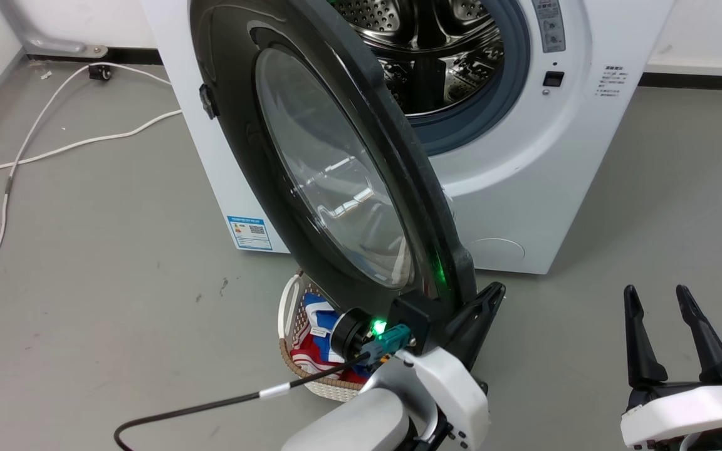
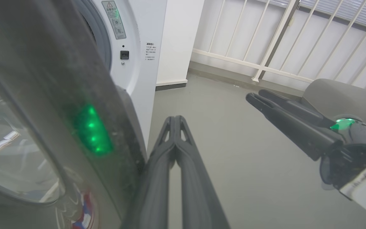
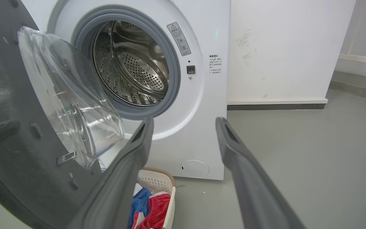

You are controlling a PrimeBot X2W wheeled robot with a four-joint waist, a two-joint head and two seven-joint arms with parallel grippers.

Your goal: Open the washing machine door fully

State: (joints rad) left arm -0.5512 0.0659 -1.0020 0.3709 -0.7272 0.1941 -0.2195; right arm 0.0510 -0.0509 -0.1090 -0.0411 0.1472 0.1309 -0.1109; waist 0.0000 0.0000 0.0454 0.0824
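My left end effector (image 2: 175,122), pressed together, flanks the large glossy black round washing machine door (image 1: 329,169); right end effector (image 1: 657,294) spread. Door seems rigid, slick: I would push its rim.

White washing machine (image 1: 543,181) front — a blue-edged label (image 1: 249,233) with a QR code, a grey sticker (image 3: 179,38) bearing a warning triangle, small print (image 3: 215,64) too tiny to read.
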